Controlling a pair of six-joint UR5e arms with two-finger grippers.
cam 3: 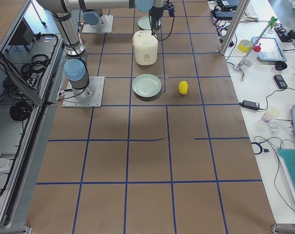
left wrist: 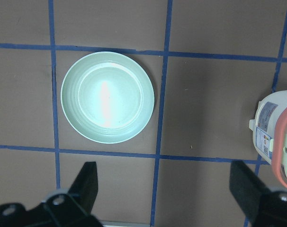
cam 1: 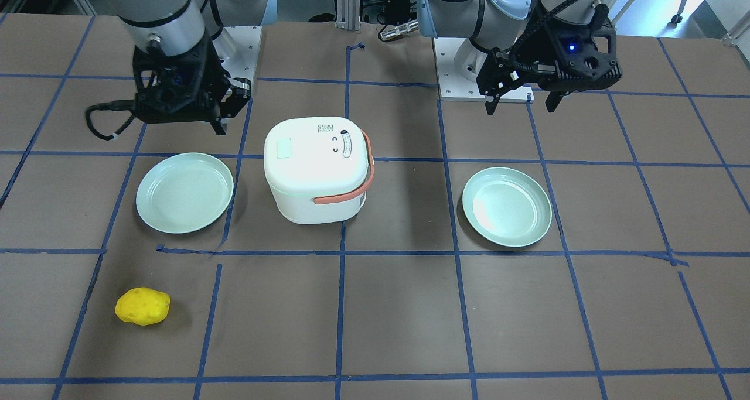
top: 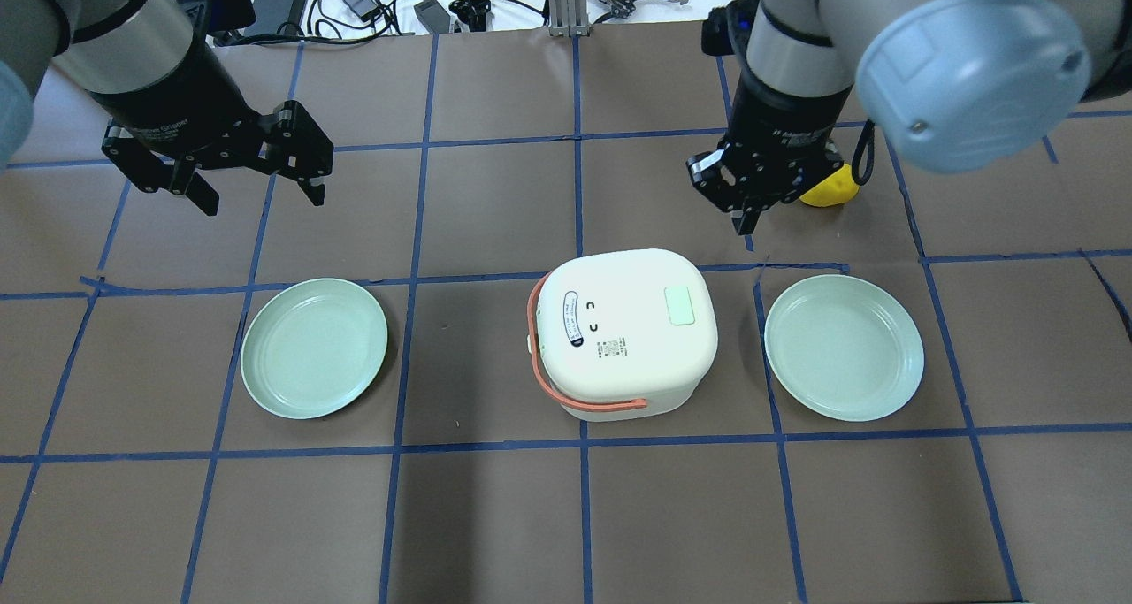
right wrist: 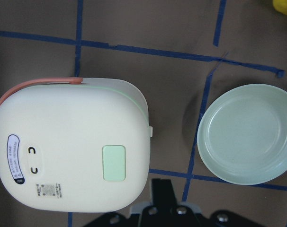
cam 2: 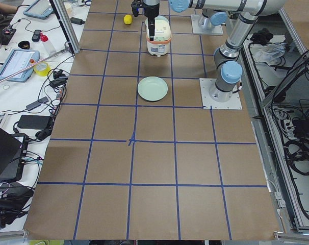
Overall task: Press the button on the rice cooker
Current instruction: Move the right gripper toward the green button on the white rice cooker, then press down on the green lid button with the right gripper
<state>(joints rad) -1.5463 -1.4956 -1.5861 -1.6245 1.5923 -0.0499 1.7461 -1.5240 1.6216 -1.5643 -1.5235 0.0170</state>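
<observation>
The white rice cooker (top: 628,330) with a salmon handle stands mid-table; it also shows in the front view (cam 1: 316,171). Its pale green button (top: 680,305) lies on the lid's edge toward my right arm, and shows in the front view (cam 1: 284,148) and the right wrist view (right wrist: 113,162). My right gripper (top: 741,219) is shut and empty. It hovers above the table off the cooker's button side, touching nothing; it shows in the front view (cam 1: 222,125) too. My left gripper (top: 263,199) is open and empty, high over the left plate area.
Two pale green plates flank the cooker, one on my left (top: 314,347) and one on my right (top: 845,347). A yellow lumpy object (top: 831,190) lies on the table beyond the right plate, near my right gripper. Blue tape lines grid the brown table.
</observation>
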